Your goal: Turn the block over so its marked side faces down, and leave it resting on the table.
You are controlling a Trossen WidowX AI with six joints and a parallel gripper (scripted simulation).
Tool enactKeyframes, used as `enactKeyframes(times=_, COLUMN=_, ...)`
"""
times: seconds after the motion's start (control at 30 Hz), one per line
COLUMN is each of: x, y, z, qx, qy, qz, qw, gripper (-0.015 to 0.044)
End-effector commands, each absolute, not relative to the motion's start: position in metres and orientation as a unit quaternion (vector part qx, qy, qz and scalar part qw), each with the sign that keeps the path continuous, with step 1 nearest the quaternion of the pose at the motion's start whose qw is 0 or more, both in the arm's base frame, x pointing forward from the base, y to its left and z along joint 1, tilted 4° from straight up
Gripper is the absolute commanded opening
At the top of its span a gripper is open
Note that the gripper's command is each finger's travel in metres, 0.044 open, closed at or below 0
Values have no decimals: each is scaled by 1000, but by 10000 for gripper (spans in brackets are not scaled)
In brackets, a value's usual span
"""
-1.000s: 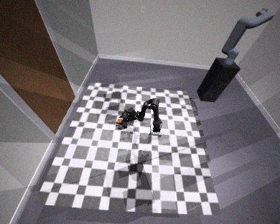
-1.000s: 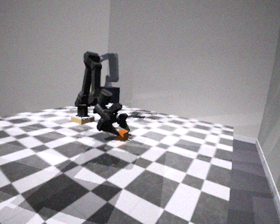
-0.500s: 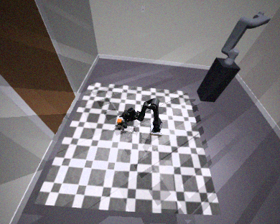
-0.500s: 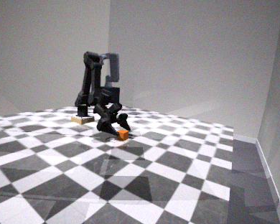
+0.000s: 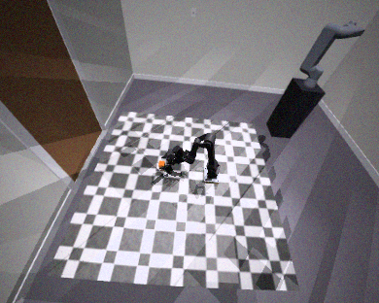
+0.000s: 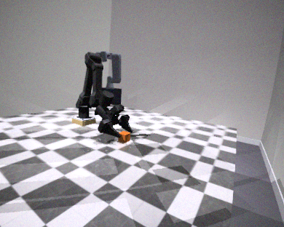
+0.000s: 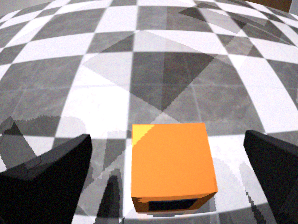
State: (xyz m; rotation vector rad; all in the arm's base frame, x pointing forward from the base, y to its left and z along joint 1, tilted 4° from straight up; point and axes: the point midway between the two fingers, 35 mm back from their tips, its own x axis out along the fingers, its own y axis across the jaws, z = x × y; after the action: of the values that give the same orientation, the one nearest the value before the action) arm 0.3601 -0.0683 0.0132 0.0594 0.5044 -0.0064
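Observation:
An orange block (image 5: 161,165) (image 6: 124,137) (image 7: 172,162) appears to rest on the checkered surface in front of the arm. In the wrist view its upper face is plain orange with a yellow lit corner. Its dark marked patch (image 7: 172,204) shows foreshortened on the side turned toward the wrist, at the frame's lower edge. The underside is hidden. My gripper (image 6: 124,133) (image 7: 171,141) is open and low, with one finger on each side of the block. In the wrist view there is a visible gap between each finger and the block.
The arm's base (image 5: 211,181) (image 6: 84,121) stands on the checkered floor (image 5: 153,238) (image 6: 143,200), behind the block in the exterior view. A grey arm on a black pedestal (image 5: 295,107) stands far off at the back right in the top view. Walls surround the floor.

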Motion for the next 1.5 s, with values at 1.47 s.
enactKeyframes(times=1.47, x=374, y=-74, z=99, qx=32, qy=654, qz=12, qw=756, gripper=440)
